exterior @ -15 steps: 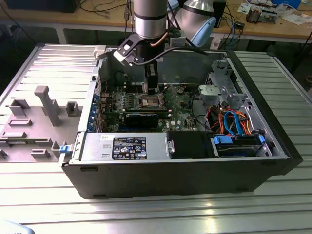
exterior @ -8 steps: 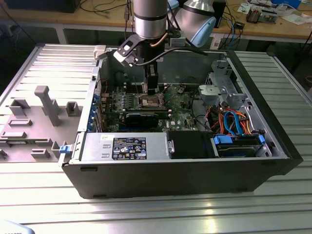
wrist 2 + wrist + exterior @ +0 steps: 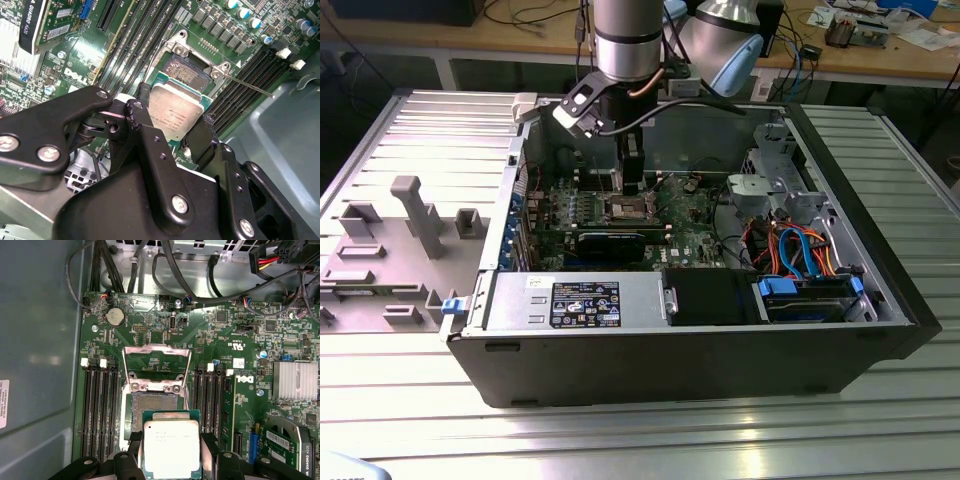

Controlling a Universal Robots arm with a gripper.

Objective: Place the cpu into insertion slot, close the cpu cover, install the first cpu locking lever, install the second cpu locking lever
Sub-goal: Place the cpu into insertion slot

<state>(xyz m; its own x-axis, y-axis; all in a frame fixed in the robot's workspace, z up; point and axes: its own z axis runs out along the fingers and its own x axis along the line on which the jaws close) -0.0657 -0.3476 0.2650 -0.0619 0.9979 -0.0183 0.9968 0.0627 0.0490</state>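
My gripper is shut on the cpu, a small square chip with a dull silver top, gripped by two opposite edges. In both wrist views the cpu hangs slightly above the open insertion slot, covering part of it and apart from it. The cpu cover, a thin silvery frame, stands swung open at the slot's far side. A thin locking lever sticks out beside the slot. In the exterior view the gripper reaches down into the case over the motherboard.
Black memory slots flank the slot on both sides. A long black graphics card lies close by. The open computer case holds a power supply and a drive cage with coloured cables. A grey fixture stands on the table.
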